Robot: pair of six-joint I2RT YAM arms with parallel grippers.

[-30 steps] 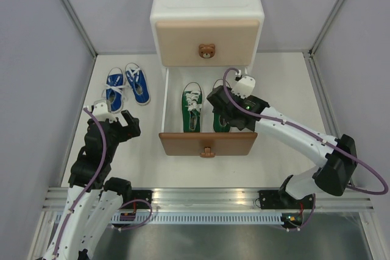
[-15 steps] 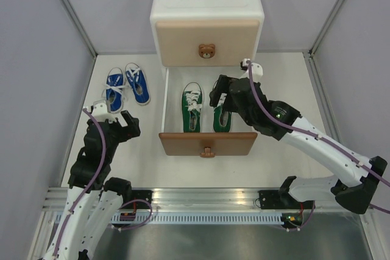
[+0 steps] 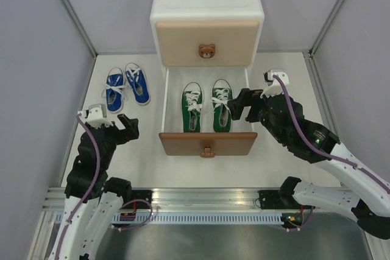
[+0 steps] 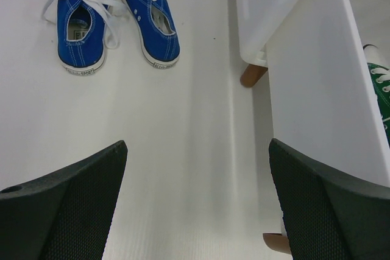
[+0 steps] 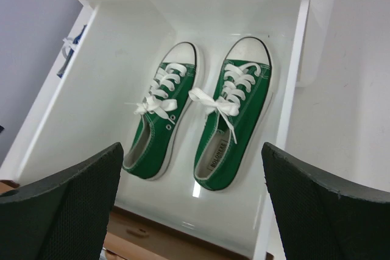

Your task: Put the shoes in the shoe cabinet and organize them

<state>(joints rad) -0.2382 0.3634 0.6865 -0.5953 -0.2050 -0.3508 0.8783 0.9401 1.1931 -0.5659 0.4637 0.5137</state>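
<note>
While both arms hang above the table (image 3: 141, 161), neither one holds anything. The right arm rises from its base at the near right edge, bends at an elbow low on the right, and slants its forearm up and to the left. This brings the right gripper (image 3: 239, 105) over the right wall of the pulled-out lower drawer (image 3: 207, 144), aimed at the shoes inside. In the right wrist view its two black fingers (image 5: 61, 202) stand wide apart with nothing between them, so the hand is released.

The green pair lies on the white floor of that drawer, side by side and close together without clearly touching. The left green sneaker (image 3: 192, 109) and the right green sneaker (image 3: 221, 105) both point their toes toward the shoe cabinet (image 3: 207, 1) and their heels toward the brown drawer front. Their white laces are tied in loose bows.

The left arm is folded close over its own base, its upper links nearly upright. The left gripper (image 3: 119, 127) is tipped forward above bare table, just left of the drawer's near corner. Its fingers (image 4: 67, 211) are also spread wide and empty.

The blue pair (image 3: 127, 85) sits on the table to the left of the cabinet, beyond the left gripper. The two shoes lie next to each other, heels toward the arms and laces trailing loose. The left wrist view also shows the drawer's white side wall and a brown cabinet foot (image 4: 251, 75).

Above the open drawer, the beige upper drawer front (image 3: 207, 41) is closed, and it carries a bear-face knob (image 3: 207, 51).
</note>
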